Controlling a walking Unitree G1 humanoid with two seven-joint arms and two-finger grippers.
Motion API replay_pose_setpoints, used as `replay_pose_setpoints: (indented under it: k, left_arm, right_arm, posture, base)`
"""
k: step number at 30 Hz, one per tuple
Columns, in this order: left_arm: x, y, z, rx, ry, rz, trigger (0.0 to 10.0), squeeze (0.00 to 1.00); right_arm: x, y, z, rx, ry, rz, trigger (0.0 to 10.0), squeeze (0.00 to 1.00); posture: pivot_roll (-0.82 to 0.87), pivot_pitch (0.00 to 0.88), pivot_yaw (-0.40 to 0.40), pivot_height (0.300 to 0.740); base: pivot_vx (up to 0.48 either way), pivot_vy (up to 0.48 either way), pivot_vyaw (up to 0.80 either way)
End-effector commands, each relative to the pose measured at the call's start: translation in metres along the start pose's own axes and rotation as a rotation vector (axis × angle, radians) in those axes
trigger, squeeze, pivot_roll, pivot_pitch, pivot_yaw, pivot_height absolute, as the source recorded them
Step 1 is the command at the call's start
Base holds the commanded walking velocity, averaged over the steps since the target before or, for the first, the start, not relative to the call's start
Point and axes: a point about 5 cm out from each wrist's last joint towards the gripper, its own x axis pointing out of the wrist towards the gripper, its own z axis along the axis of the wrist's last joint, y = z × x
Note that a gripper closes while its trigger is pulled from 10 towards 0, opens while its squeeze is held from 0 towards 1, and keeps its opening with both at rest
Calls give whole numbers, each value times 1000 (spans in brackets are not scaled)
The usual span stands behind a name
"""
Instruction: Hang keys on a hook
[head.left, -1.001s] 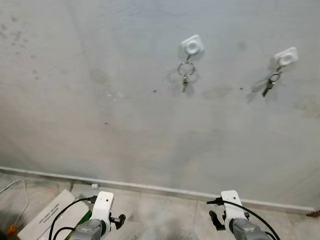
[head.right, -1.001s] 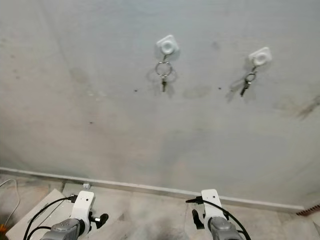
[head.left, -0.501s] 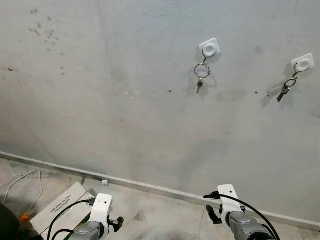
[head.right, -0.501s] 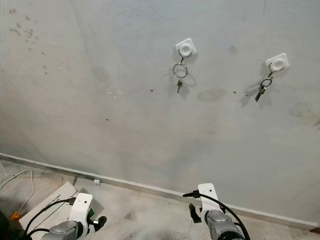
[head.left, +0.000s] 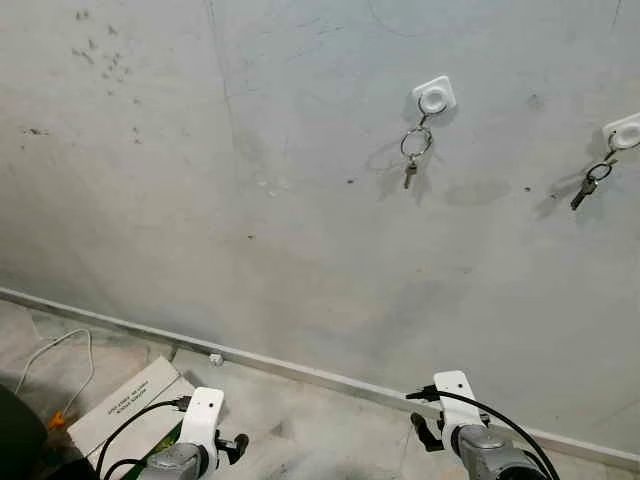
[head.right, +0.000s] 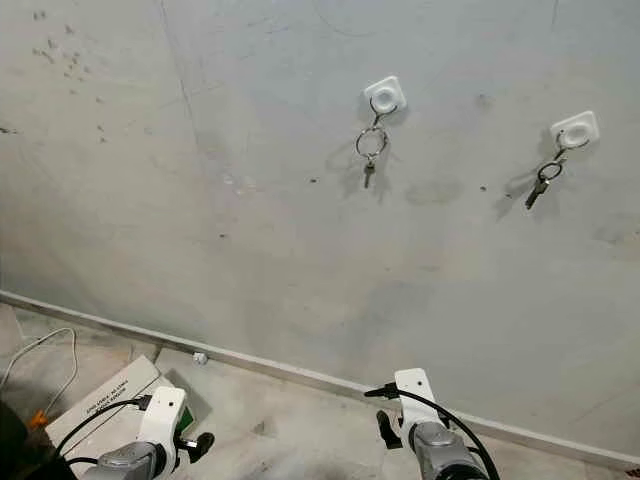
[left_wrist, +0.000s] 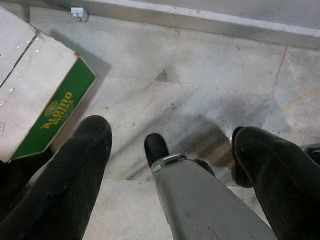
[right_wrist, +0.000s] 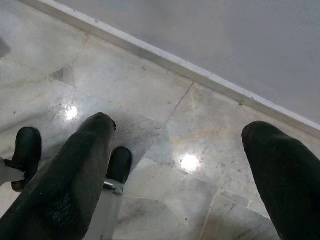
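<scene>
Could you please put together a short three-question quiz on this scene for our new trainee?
1. True or false: the left hook on the wall carries a key ring with one key.
2. Multiple choice: what hangs from the right hook? A) nothing B) a key ring with keys C) a towel
3. Fill in: the fingers of the left end effector and the right end effector are spread ____, holding nothing, above the marble floor.

Key
1. True.
2. B.
3. Open; both arms hang low, and a cardboard box with a green side lies on the floor beside the left one.
</scene>
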Motion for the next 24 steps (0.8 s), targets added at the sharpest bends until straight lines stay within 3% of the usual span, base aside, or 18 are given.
replay_pose_setpoints:
  k: [1, 24]
  left_arm:
    - [-1, 2, -3, -7, 17, 6, 10000, 0]
    - [-1, 5, -3, -9, 23, 14, 10000, 0]
  right_arm:
    - [0, 0, -4, -1, 12, -3, 10000, 0]
    - [0, 0, -5, -21, 17, 7, 10000, 0]
  posture:
    - [51, 52, -12, 740]
    - [53, 55, -11, 740]
  base:
    - [0, 0, 0]
    - [0, 0, 0]
